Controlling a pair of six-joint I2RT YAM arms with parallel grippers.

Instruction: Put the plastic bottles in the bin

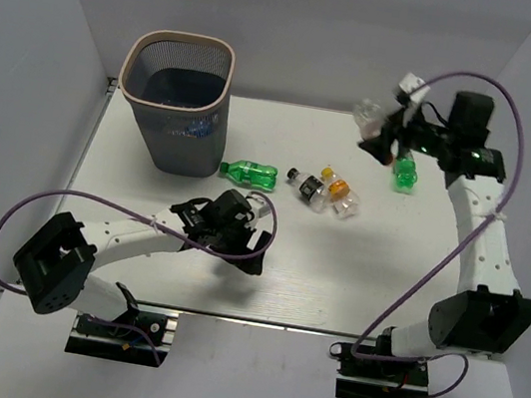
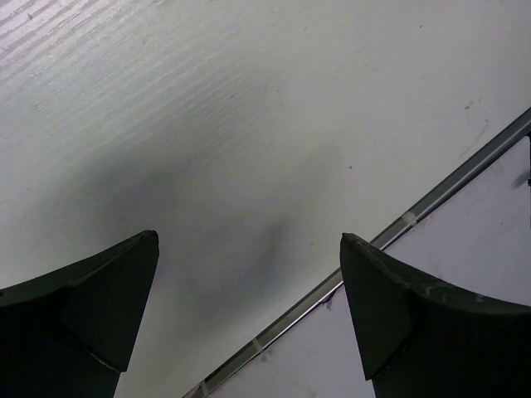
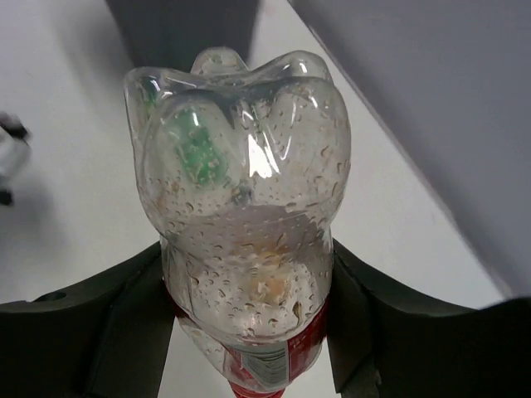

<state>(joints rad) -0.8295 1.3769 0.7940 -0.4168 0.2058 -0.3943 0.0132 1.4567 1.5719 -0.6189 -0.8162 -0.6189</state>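
The bin (image 1: 226, 77), dark mesh with a pale rim, stands at the far left of the table. My right gripper (image 1: 376, 136) is raised at the far right, shut on a clear bottle with a red label (image 3: 241, 166), also seen from above (image 1: 367, 117). In the right wrist view the gripper (image 3: 247, 274) clamps the bottle's body. A green bottle (image 1: 248, 171), a black-capped bottle (image 1: 301, 186) and an orange-labelled bottle (image 1: 337, 182) lie mid-table. Another green bottle (image 1: 406, 173) lies below the right gripper. My left gripper (image 1: 248, 255) is open and empty (image 2: 249, 236), low over bare table.
A blue label (image 1: 194, 128) shows through the bin's mesh. The table's front edge, a metal strip (image 2: 398, 224), runs just ahead of the left gripper. Grey walls close in the table on the left, back and right.
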